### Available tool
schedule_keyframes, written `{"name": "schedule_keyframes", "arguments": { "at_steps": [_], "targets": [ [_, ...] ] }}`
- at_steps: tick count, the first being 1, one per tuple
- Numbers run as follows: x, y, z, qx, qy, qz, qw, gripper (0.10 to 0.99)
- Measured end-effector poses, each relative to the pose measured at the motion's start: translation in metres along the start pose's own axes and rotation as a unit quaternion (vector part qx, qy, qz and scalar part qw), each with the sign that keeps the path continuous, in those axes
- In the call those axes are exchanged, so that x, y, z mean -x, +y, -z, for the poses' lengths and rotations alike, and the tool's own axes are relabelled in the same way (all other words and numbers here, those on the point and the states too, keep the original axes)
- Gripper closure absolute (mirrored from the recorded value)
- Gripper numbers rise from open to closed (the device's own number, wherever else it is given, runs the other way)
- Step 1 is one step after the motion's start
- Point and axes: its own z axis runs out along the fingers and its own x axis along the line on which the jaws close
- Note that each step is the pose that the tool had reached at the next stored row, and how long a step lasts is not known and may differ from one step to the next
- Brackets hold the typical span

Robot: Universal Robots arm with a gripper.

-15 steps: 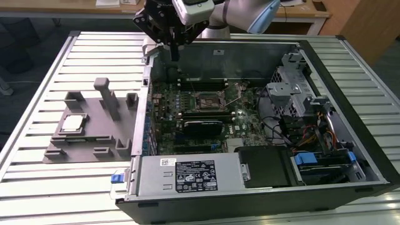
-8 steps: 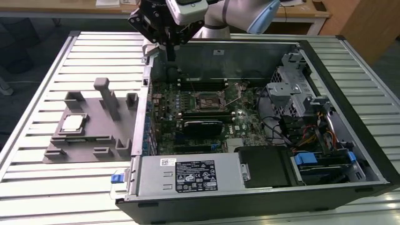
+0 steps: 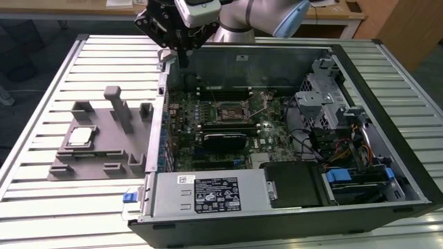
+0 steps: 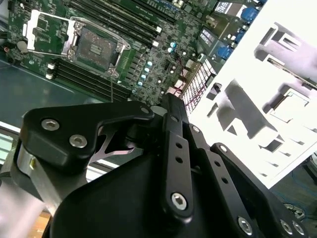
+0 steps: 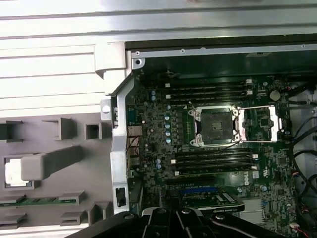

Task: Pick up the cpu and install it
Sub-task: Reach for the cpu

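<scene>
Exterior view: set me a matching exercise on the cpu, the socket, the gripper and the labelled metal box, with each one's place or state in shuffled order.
Things:
1. cpu
2. socket
3. gripper
4. labelled metal box

Places or states:
A. open and empty, on the motherboard
B. raised above the far corner of the case, on the exterior view's left
C. lying in the grey holder, outside the case
D. inside the case, at the end nearest the exterior camera

Pairs: 1-C, 2-A, 3-B, 4-D
</scene>
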Motion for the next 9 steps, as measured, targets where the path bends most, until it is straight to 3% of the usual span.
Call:
{"name": "schedule_keyframes", "arguments": {
  "at_steps": [9],
  "targets": [
    [-0.0124, -0.0009, 0.0003, 0.0000, 0.0000, 0.000, 1.0000, 0.980]
  ]
}}
